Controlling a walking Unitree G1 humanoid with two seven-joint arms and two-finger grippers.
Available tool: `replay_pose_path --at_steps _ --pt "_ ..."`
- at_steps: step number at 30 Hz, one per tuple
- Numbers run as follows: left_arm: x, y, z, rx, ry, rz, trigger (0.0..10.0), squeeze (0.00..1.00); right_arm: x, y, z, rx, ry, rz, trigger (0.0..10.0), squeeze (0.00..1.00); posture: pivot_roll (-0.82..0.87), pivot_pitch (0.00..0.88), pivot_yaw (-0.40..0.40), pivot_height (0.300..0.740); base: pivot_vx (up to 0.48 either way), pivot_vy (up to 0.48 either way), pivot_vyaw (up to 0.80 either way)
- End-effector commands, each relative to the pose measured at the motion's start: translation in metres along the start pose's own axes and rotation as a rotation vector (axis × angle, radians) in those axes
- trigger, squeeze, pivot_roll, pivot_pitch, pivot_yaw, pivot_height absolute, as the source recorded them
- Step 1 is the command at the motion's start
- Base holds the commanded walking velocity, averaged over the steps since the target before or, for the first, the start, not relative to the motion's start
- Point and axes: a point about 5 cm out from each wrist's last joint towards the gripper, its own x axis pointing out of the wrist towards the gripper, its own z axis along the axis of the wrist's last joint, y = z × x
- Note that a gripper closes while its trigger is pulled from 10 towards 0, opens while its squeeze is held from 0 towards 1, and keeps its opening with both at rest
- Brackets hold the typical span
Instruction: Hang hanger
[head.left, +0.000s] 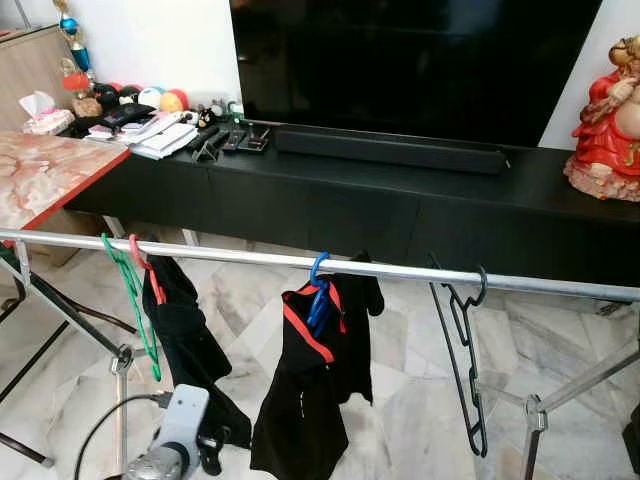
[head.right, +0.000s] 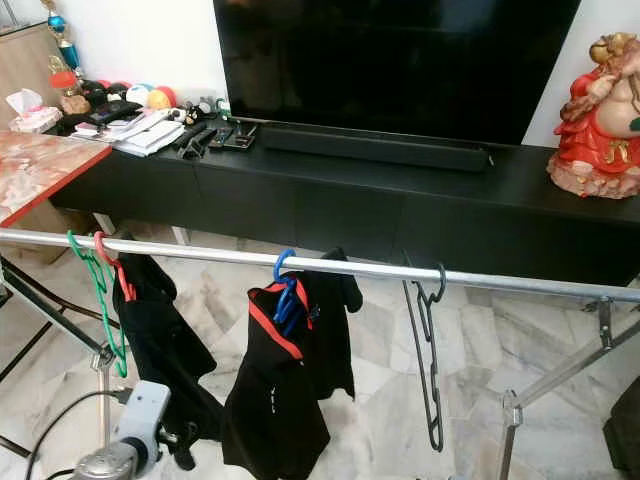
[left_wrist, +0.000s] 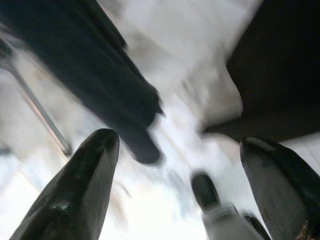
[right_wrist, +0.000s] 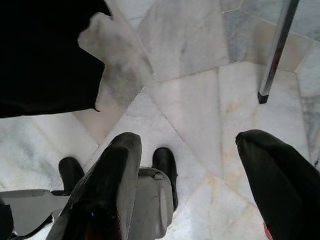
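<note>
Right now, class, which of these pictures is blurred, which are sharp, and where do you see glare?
Left wrist view: smeared by motion blur, the dark garment streaky. Right wrist view: sharp, marble floor seams crisp. Both eye views: in focus, with soft glare along the metal rail and the pale floor washed bright.

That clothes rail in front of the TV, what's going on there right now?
Nothing is being held at the moment. The long silver clothes rail carries a green plastic hanger, a red hanger with a black garment, a blue hanger with a black and red jacket and an empty black hanger. The left gripper sits low beneath the rail, fingers open. The right gripper is open too, pointing down at the marble floor.
</note>
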Motion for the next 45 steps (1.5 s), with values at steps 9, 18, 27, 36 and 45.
replay_pose_path --at_steps 9,18,27,36,45 --pt "-0.012 -0.011 -0.072 -0.093 0.28 0.022 10.0 0.0 0.0 -0.007 0.002 -0.003 0.0 -0.028 10.0 0.0 -0.1 0.017 -0.026 0.74 0.0 0.0 0.0" --pt "-0.015 -0.009 -0.081 -0.156 0.278 0.091 10.0 0.0 0.0 -0.008 0.003 -0.026 0.005 -0.019 10.0 0.0 -0.09 0.032 -0.028 0.74 0.0 0.0 0.0" --pt "-0.015 -0.009 -0.081 -0.156 0.278 0.091 10.0 0.0 0.0 -0.008 0.003 -0.026 0.005 -0.019 10.0 0.0 -0.09 0.032 -0.028 0.74 0.0 0.0 0.0" --pt "-0.015 -0.009 -0.081 -0.156 0.278 0.091 10.0 0.0 0.0 -0.008 0.003 -0.026 0.005 -0.019 10.0 0.0 -0.09 0.032 -0.028 0.74 0.0 0.0 0.0" --pt "-0.015 -0.009 -0.081 -0.156 0.278 0.091 10.0 0.0 0.0 -0.008 0.003 -0.026 0.005 -0.019 10.0 0.0 -0.09 0.032 -0.028 0.74 0.0 0.0 0.0"
